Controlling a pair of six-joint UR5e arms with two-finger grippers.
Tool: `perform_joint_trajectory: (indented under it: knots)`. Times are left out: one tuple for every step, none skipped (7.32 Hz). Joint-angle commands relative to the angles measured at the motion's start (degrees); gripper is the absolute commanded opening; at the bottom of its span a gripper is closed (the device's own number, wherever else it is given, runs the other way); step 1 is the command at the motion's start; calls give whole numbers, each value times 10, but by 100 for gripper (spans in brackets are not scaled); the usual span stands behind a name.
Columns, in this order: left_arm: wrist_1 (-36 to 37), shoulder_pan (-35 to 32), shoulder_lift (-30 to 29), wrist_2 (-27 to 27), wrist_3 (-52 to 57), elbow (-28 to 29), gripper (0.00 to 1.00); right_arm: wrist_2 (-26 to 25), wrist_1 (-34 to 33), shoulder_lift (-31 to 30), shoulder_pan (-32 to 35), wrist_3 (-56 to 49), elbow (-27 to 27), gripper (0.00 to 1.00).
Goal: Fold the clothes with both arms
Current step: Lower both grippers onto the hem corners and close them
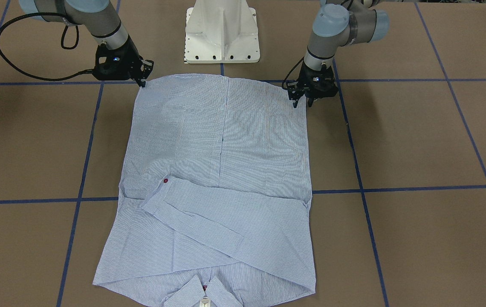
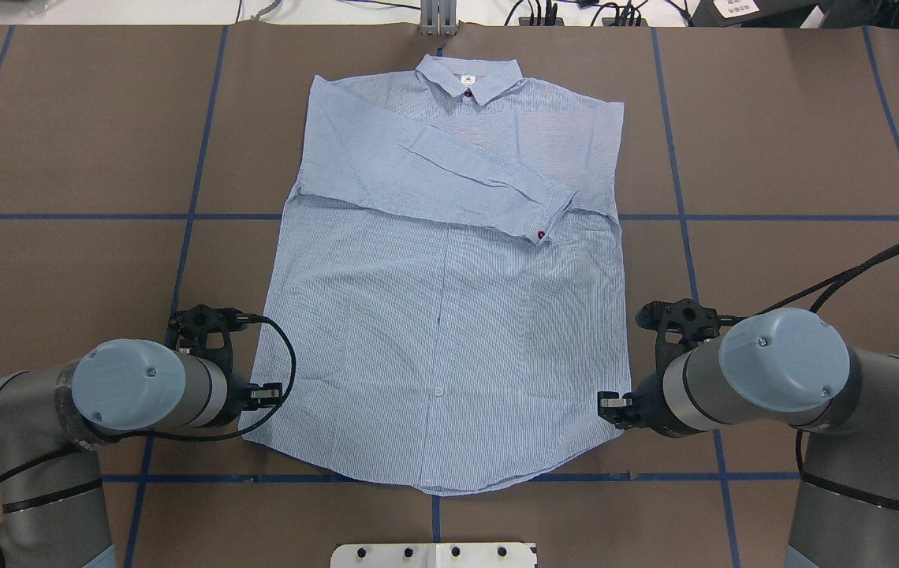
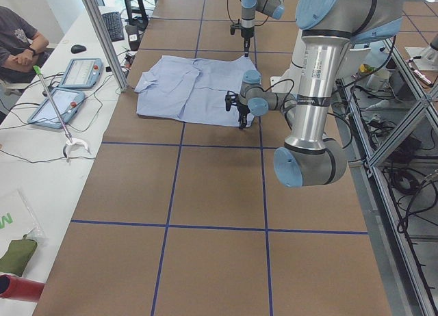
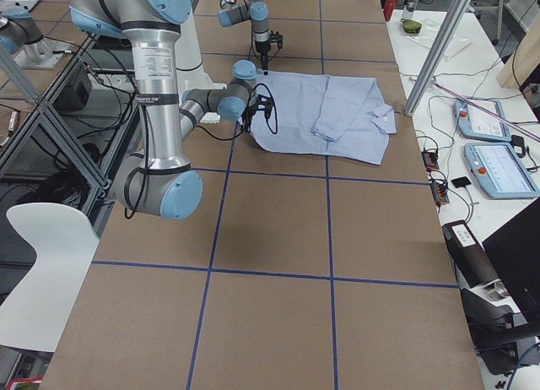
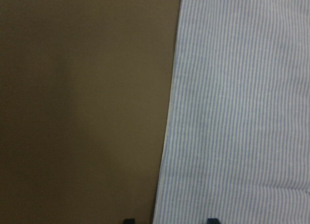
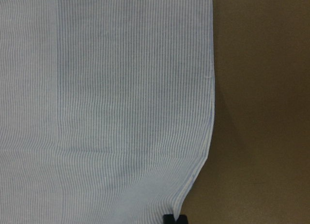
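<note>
Now one shirt [image 2: 449,331] flat; two grippers: left gripper [image 1: 302,103] spread astride side edge, right gripper [image 1: 143,82] pinching hem corner.

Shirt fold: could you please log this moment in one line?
shirt flat, sleeves folded | left gripper open at hem | right gripper shut on hem corner

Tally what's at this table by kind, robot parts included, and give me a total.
Shirt: 1
Robot arms: 2, left arm and right arm
Grippers: 2, left gripper and right gripper
White pedestal base: 1
Total: 6
</note>
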Motion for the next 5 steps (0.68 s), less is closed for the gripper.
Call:
perform_joint_trajectory:
  knots:
    - [0, 0, 0, 0, 0, 0, 43, 1, 0, 0, 2, 0, 0, 0]
    - [0, 1, 0, 0, -1, -1, 37, 1, 0, 0, 2, 0, 0, 0]
    - [0, 1, 0, 0, -1, -1, 31, 1, 0, 0, 2, 0, 0, 0]
    - [0, 1, 0, 0, -1, -1, 24, 1, 0, 0, 2, 0, 0, 0]
    - [0, 1, 0, 0, -1, -1, 19, 1, 0, 0, 2, 0, 0, 0]
